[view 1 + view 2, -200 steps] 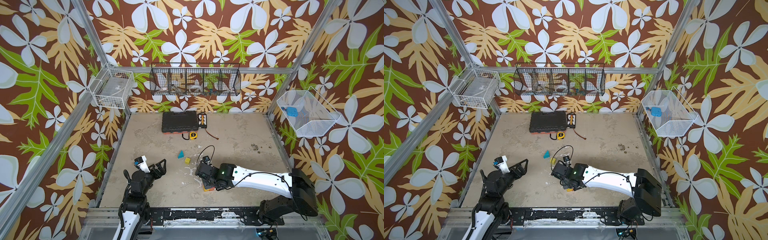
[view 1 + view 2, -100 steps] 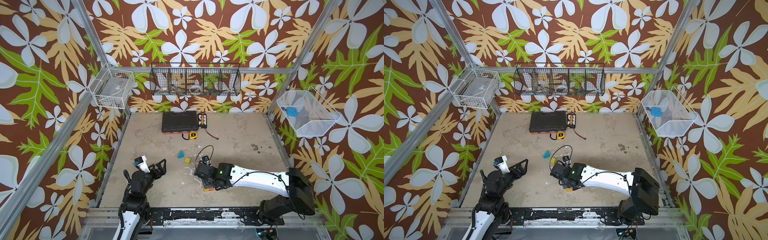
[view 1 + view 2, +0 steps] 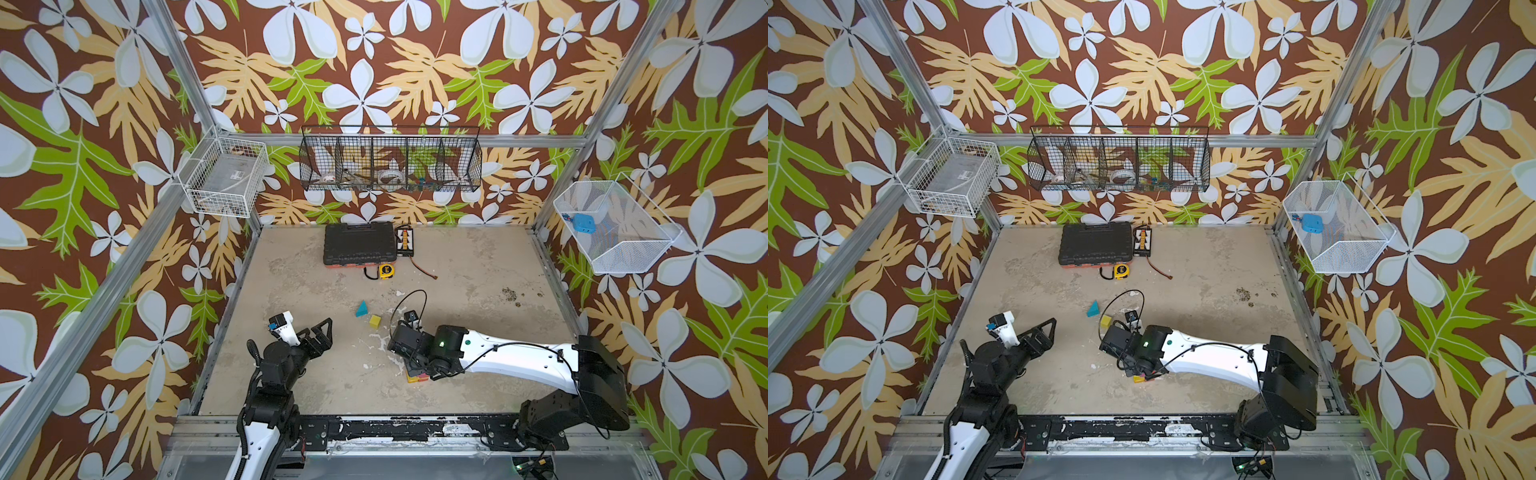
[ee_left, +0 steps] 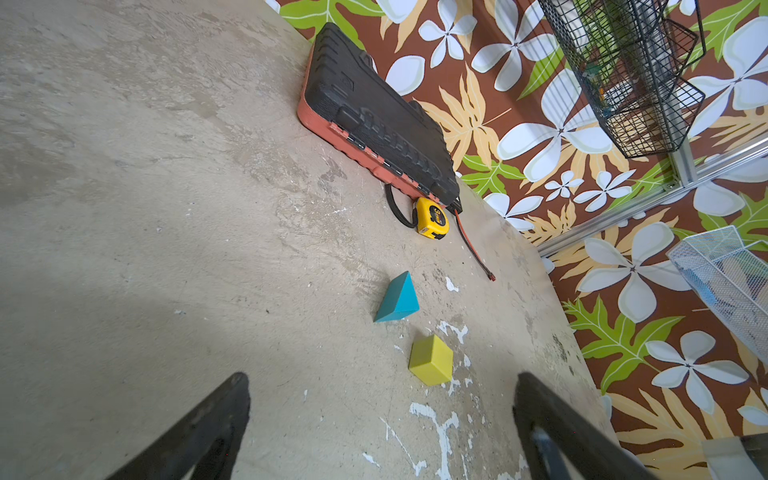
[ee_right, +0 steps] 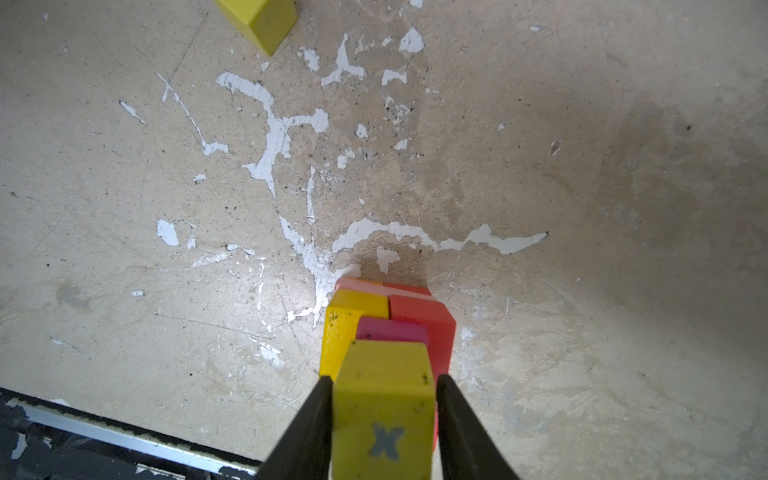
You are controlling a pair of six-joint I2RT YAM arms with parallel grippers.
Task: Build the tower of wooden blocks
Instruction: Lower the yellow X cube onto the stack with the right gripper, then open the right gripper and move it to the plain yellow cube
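Observation:
The tower [image 5: 419, 324] is a short stack of yellow, red, pink and magenta wood blocks near the table's front edge. My right arm hides most of it in both top views [image 3: 415, 376] [image 3: 1140, 378]. On top lies a yellow block marked X [image 5: 382, 399]. My right gripper [image 5: 384, 377] straddles that block, open, with a thin gap at one finger. A teal wedge [image 3: 362, 309] [image 4: 397, 299] and a yellow cube [image 3: 375, 321] [image 4: 431, 359] lie loose mid-table. My left gripper [image 4: 382, 378] [image 3: 318, 330] hovers wide open and empty, short of the cube.
A black tool case [image 3: 359, 245], a yellow tape measure [image 3: 386, 271] and a small connector board with a loose wire [image 3: 405, 241] sit at the back. Wire baskets hang on the walls. The front metal rail [image 5: 104, 432] runs close to the tower.
My right arm has edged slightly left over the stack. The left arm, the wedge and the cube have not moved.

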